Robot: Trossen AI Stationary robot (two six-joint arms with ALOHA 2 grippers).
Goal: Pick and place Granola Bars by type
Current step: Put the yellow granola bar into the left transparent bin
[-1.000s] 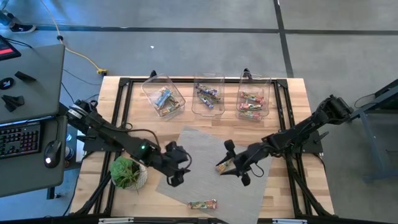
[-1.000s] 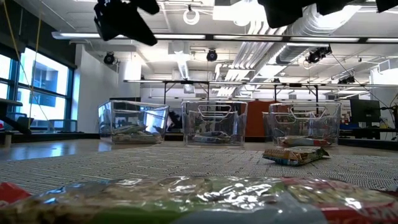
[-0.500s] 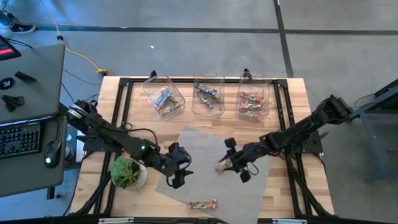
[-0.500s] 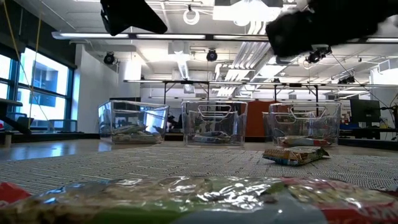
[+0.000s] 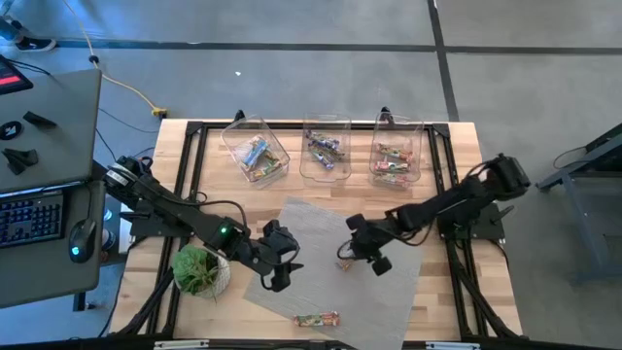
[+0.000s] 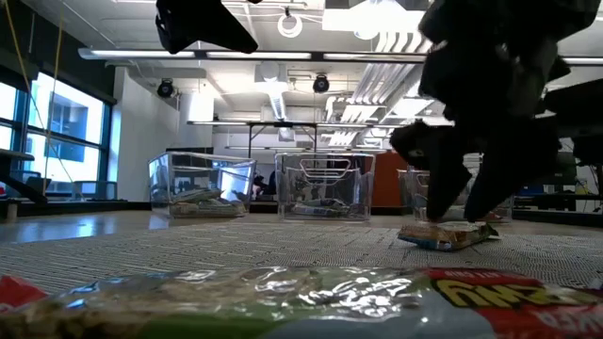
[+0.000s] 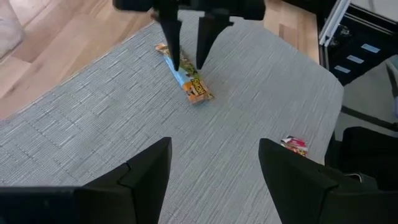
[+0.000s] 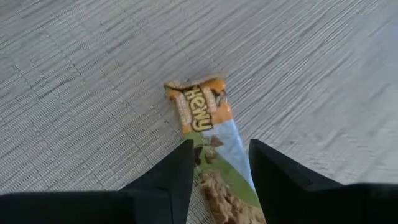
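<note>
1. Now the right gripper is low over the grey mat, its jaws narrowly apart and straddling a granola bar with an orange, blue and green wrapper; the bar lies flat on the mat and does not look clamped yet.
2. Seen from the left wrist, the same bar lies between the right gripper's two fingertips, which touch or nearly touch the mat on either side of it.
3. The left gripper hovers over the mat's near-left part, jaws wide and holding nothing, well apart from the bar.
4. A second loose bar, with a red and green wrapper, lies at the mat's front edge, nearest the low camera.
5. At the back of the wooden worktop, three clear bins stand in a row: the left bin, the middle bin and the right bin. Each already holds several wrapped bars.
6. A small potted plant sits just left of the mat.
7. Judging by this layout, most of the sorting looks done: two bars are left on the mat, one about to be gripped, the other untouched.
</note>
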